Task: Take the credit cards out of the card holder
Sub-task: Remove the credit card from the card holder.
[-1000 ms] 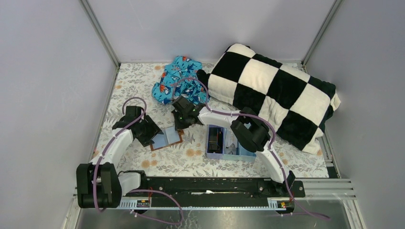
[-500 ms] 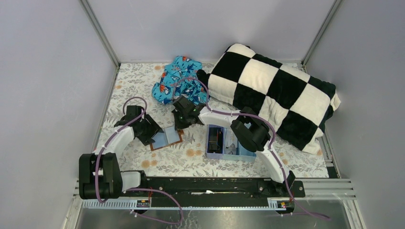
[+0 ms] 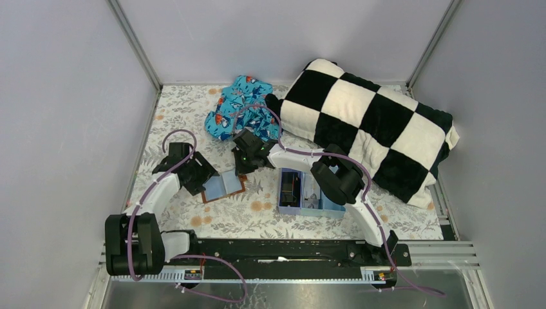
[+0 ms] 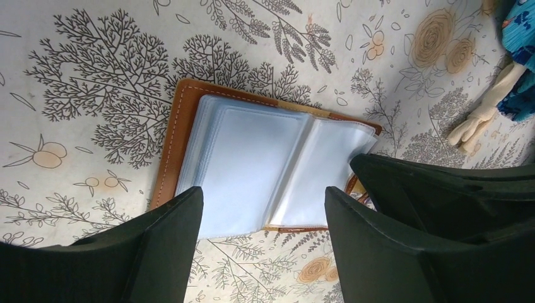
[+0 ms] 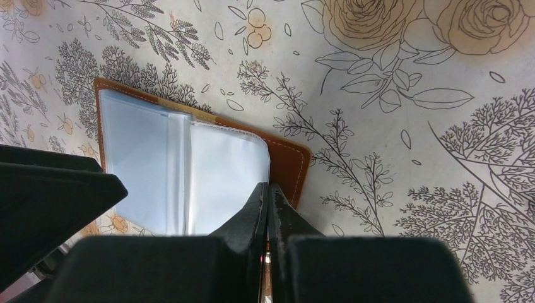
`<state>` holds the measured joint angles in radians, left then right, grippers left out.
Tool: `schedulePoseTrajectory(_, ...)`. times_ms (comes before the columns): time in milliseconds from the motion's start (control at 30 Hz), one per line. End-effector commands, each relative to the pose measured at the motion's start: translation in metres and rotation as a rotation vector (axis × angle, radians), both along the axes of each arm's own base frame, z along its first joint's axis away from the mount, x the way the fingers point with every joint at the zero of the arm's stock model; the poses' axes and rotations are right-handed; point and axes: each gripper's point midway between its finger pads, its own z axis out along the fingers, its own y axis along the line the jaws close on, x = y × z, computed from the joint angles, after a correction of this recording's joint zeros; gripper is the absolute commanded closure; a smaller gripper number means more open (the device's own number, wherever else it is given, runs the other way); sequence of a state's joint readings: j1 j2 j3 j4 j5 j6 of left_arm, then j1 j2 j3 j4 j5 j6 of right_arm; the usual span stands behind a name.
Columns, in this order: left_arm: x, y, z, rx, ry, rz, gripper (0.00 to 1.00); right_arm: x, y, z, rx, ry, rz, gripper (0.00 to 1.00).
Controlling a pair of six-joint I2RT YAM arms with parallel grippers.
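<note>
Open and flat on the floral-print desk [image 3: 174,119]: a small brown bifold card holder [image 3: 225,187] with pale blue lining and clear plastic sleeves, right between the two hands.

At its left edge, the black left hand [image 3: 206,185], spread wide. From the left wrist camera, framed between that hand's two dark fingers [image 4: 164,249], nearly the whole open holder: stitched brown border on the far-left side, two glossy sleeve pages meeting at a central crease. No clear contact between those fingers and the holder; hard to tell whether hovering or resting.

At the holder's opposite edge, the black right hand [image 3: 241,172], pressed together, tips down on the brown border just past the rim of the outer sleeve page. From the right wrist camera, only a hairline slit between its fingers [image 5: 252,214]; impossible to say whether pinching anything thin.

Cannot make out the credit cards in either wrist view: only pale, blank-looking plastic in the sleeves.

Just beside the right hand's wrist, on its outer side, a light blue three-compartment plastic tray [image 3: 309,211] with dark items in it, too small to identify. Beyond both hands, toward the back wall, a crumpled blue patterned cloth [image 3: 241,109]. Further out past the right arm, a thick black-and-white checkered blanket [image 3: 367,125].
</note>
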<state>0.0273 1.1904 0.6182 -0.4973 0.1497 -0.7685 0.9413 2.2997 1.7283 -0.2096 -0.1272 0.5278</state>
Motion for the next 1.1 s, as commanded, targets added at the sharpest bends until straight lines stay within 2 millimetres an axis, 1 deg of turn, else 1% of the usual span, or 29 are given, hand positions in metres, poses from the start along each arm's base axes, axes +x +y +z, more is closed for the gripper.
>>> schedulePoseTrajectory(0,0.002,0.006,-0.004,0.020,-0.001,0.031,0.25,-0.010,-0.012,-0.030,-0.061,0.054,0.007,1.00)
schedulePoseTrajectory(133,0.002,0.000,-0.009,-0.005,0.013,0.004,0.25,-0.009,-0.013,-0.032,-0.066,0.052,0.006,1.00)
schedulePoseTrajectory(300,-0.001,0.005,-0.013,0.019,0.022,0.017,0.25,-0.011,-0.016,-0.035,-0.076,0.058,0.005,1.00)
schedulePoseTrajectory(400,-0.001,0.001,-0.014,0.002,0.016,0.001,0.25,-0.012,-0.016,-0.034,-0.072,0.058,0.004,1.00)
schedulePoseTrajectory(500,0.000,-0.007,-0.016,-0.042,0.008,-0.022,0.25,-0.011,-0.016,-0.033,-0.070,0.057,0.005,1.00)
schedulePoseTrajectory(633,0.007,-0.025,-0.018,-0.138,-0.024,-0.087,0.25,-0.012,-0.018,-0.034,-0.076,0.058,0.003,1.00)
schedulePoseTrajectory(767,0.015,-0.039,-0.005,-0.208,-0.097,-0.126,0.26,-0.014,-0.019,-0.037,-0.079,0.062,0.003,1.00)
schedulePoseTrajectory(833,0.018,-0.041,0.002,-0.219,-0.123,-0.137,0.26,-0.015,-0.019,-0.037,-0.072,0.064,0.000,1.00)
schedulePoseTrajectory(967,0.020,-0.047,0.007,-0.250,-0.143,-0.148,0.26,-0.014,-0.018,-0.037,-0.067,0.070,0.005,1.00)
schedulePoseTrajectory(1067,0.023,-0.058,0.016,-0.317,-0.184,-0.169,0.26,-0.014,-0.018,-0.036,-0.067,0.069,0.004,1.00)
